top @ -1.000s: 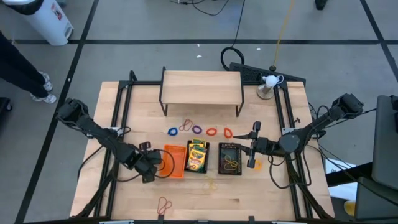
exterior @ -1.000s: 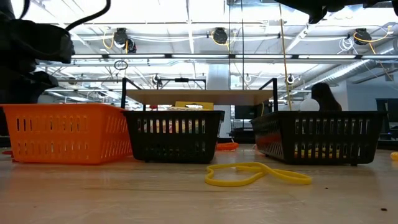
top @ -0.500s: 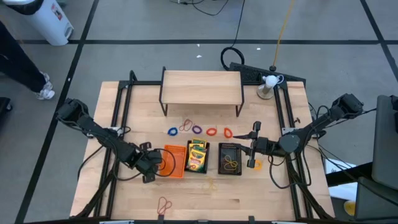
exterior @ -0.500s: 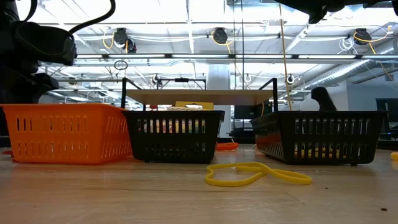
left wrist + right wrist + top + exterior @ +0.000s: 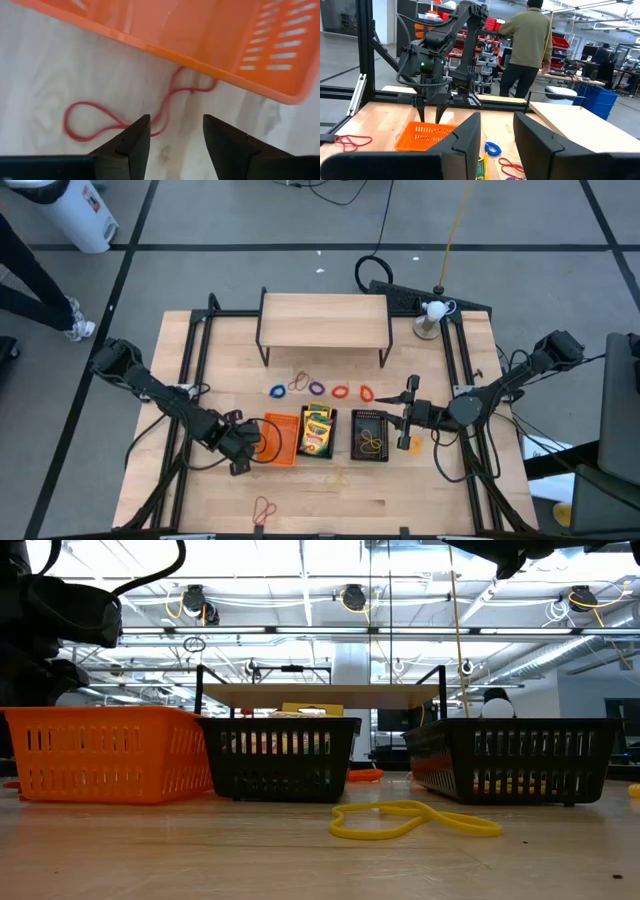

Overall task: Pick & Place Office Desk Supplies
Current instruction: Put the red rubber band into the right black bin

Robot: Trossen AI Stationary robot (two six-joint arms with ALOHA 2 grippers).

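The left gripper (image 5: 172, 137) hangs just above the wood beside the orange tray (image 5: 210, 40), its two dark fingers spread apart with nothing between them; a thin red rubber band (image 5: 125, 112), a twisted double loop, lies on the table under the fingertips and runs up to touch the tray's slotted plastic wall, where one end is hard to follow. From above, the left gripper (image 5: 243, 448) sits at the outer end of the orange tray (image 5: 284, 442), and the band itself is hidden by the arm. Next to the orange tray stands a black mesh tray (image 5: 318, 432) holding yellow-and-green crayon boxes (image 5: 317, 427), then a second black tray (image 5: 371, 436) with a tan loop inside. The right gripper (image 5: 404, 420) hovers at the far side of that second black tray, its fingers parted and empty. Behind the trays, toward the raised wooden shelf (image 5: 324, 320), lies a row of small rubber-band loops (image 5: 318, 389) in blue, purple, red and orange; another reddish loop (image 5: 263, 508) lies near the table's front edge. In the low view a flat yellow band (image 5: 410, 820) lies before the trays. The left arm has shifted slightly since the earlier frames, but the right arm and the bands in view have not; a person beyond the table has also moved.
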